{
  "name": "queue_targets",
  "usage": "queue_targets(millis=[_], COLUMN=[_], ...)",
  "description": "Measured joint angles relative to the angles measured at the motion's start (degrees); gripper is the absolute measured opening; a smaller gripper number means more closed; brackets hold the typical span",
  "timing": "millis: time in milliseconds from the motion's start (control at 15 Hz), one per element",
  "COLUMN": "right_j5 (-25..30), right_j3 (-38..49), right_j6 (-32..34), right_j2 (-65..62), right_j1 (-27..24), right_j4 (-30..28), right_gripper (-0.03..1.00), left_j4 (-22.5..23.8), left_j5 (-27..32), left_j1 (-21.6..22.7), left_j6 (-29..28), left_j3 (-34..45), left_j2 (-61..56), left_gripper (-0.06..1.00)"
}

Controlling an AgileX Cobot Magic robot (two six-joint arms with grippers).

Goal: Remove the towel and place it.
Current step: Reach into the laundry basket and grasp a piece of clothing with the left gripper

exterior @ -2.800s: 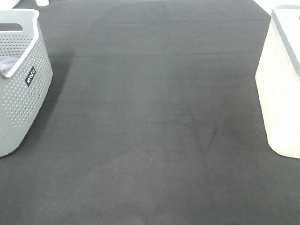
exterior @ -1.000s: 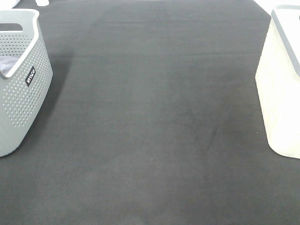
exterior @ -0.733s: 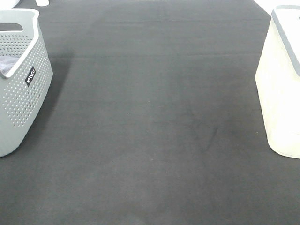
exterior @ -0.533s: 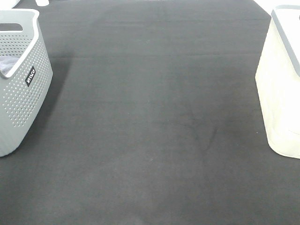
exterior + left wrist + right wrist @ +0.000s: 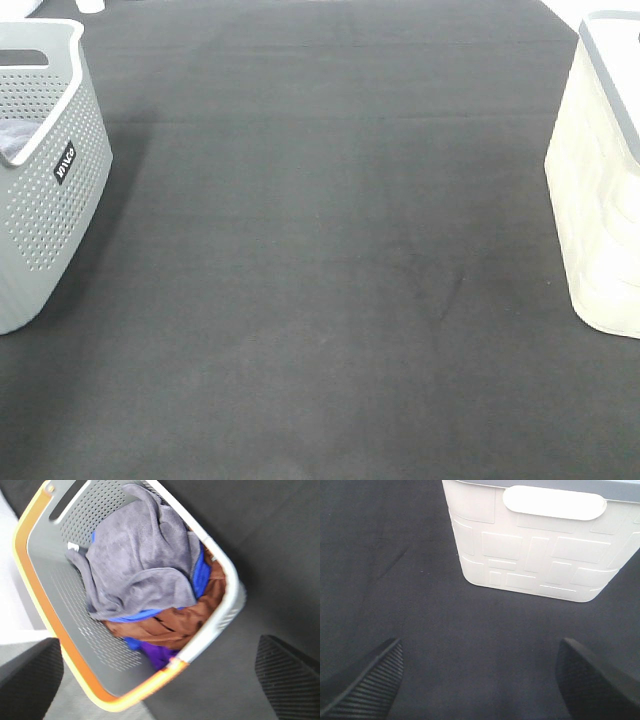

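The towel (image 5: 140, 560), a grey-lavender cloth with a small white tag, lies crumpled on top of the pile inside a grey perforated basket (image 5: 65, 585). In the exterior view a sliver of the towel (image 5: 12, 140) shows inside that basket (image 5: 50, 190) at the far left. My left gripper (image 5: 157, 650) hovers above the basket, open, with its two dark fingers (image 5: 30, 680) spread wide and nothing between them. My right gripper (image 5: 480, 650) is open too, over the dark mat in front of a white bin (image 5: 530, 545). Neither gripper shows in the exterior view.
Under the towel lie a bright blue cloth (image 5: 200, 572), a brown cloth (image 5: 185, 622) and a purple one (image 5: 160, 655). The white bin (image 5: 600, 190) stands at the right edge of the dark mat (image 5: 330, 260).
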Motion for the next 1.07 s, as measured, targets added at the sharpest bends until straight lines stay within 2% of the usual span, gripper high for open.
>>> queue_targets(millis=[200, 333, 467, 667, 1067], right_j5=[0.0, 0.0, 0.0, 0.0, 0.0], right_j3=[0.0, 0.0, 0.0, 0.0, 0.0], right_j6=[0.0, 0.0, 0.0, 0.0, 0.0], right_j2=[0.0, 0.0, 0.0, 0.0, 0.0], right_j1=[0.0, 0.0, 0.0, 0.0, 0.0], right_j4=[0.0, 0.0, 0.0, 0.0, 0.0], right_gripper=[0.76, 0.76, 0.76, 0.76, 0.76], left_j4=[4.0, 8.0, 10.3, 17.2, 23.9], left_j5=[0.0, -0.4, -3.7, -10.6, -21.4], left_j1=[0.0, 0.3, 2.1, 2.6, 2.6], left_j6=[11.9, 17.2, 18.4, 18.5, 18.4], left_j3=[-5.1, -5.4, -5.4, -5.4, -5.4], left_j2=[10.5, 16.0, 22.1, 30.5, 41.4], left_gripper=[0.97, 0.97, 0.97, 0.97, 0.97])
